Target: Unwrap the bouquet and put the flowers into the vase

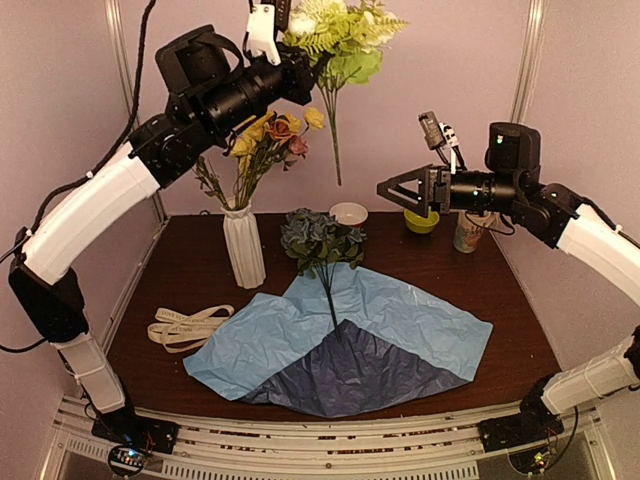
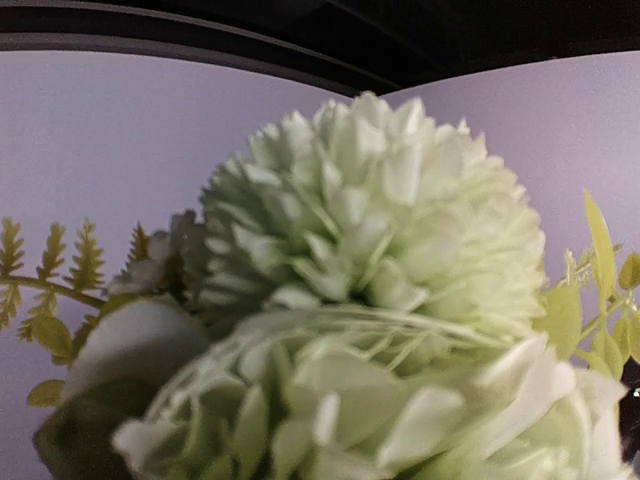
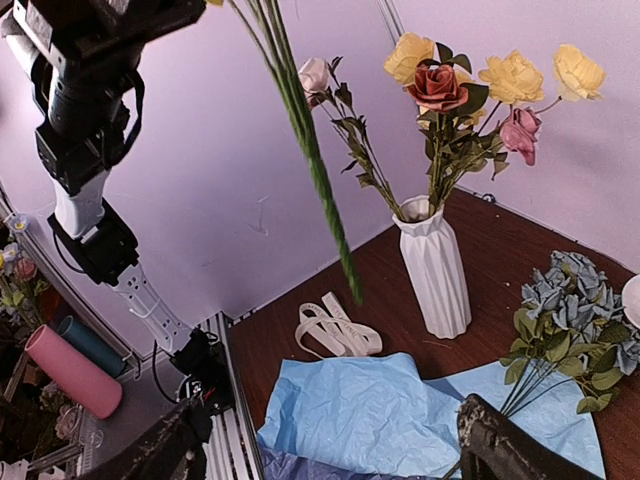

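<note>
From above, the white and green bunch (image 1: 340,30) hangs high over the back middle of the desk (image 1: 190,270). Its long stems (image 1: 335,140) dangle free, above and to the right of the vase (image 1: 244,245), which already carries roses (image 1: 280,128). The likely trouble, I judge, is the way down. Loose stems could miss the narrow, crowded neck, snag the wavy rim and tip so tall and slim a vase. The left end effector (image 1: 312,72) is clamped on the bunch just under the blooms, and nothing else supports it. The right end effector (image 1: 400,192) stands wide apart and empty, well off to the right. The dusty blue cluster (image 1: 320,238) lies on the spread blue paper (image 1: 400,320), and the ribbon (image 1: 190,325) lies to the paper's left.

The left wrist view is filled by a pale pompon bloom (image 2: 370,220) and a fern frond (image 2: 50,270) (its own fingers are hidden, so it tells nothing of the grip). That is a second hazard: the vase mouth cannot be seen from here.

In the right wrist view the two fingers (image 3: 490,440) are spread at the bottom edge, with only paper showing between them. The green stems cross the frame and end to the left of the vase. How far off they are in depth cannot be told, so misjudging the alignment is a real risk.
</note>
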Motion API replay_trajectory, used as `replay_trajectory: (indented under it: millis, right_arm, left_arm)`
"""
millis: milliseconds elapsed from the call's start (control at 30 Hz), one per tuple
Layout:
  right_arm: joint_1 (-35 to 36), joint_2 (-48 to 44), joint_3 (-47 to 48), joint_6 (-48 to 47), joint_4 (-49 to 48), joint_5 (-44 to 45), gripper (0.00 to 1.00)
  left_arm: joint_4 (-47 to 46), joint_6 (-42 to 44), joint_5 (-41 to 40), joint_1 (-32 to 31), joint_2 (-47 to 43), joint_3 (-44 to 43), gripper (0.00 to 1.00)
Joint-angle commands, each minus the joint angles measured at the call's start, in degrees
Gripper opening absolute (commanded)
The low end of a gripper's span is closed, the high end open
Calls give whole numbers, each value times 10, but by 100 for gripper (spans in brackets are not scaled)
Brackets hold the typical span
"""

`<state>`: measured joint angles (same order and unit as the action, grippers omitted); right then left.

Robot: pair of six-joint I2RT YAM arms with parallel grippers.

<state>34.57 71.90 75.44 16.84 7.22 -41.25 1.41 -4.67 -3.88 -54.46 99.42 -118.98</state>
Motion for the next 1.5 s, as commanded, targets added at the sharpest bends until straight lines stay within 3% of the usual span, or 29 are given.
replay_trajectory:
  millis: [0, 167, 333, 700, 933, 1200, 1467]
  right_arm:
    - [-2, -19, -1, -20, 13, 49, 86]
    - [-2, -23, -13, -10, 1, 52, 86]
    - [-2, -21, -10, 3, -4, 52, 86]
    - [-1, 9, 28, 26, 14, 52, 85]
    - [0, 15, 33, 51, 3, 54, 84]
    - [0, -4, 22, 47, 20, 65, 83]
    - [0, -27, 9, 48, 31, 81, 83]
  left_arm:
    - [-26, 106, -54, 42, -14, -83, 0]
    - [-8, 106, -31, 136, 17, -189, 0]
    - [-8, 79, -14, 208, 6, -182, 0]
    - [-140, 65, -36, 230, -151, 160, 0]
    - [-205, 64, -45, 233, -188, 299, 0]
    - [-288, 72, -49, 243, -177, 374, 0]
    - [-292, 86, -47, 263, -160, 395, 0]
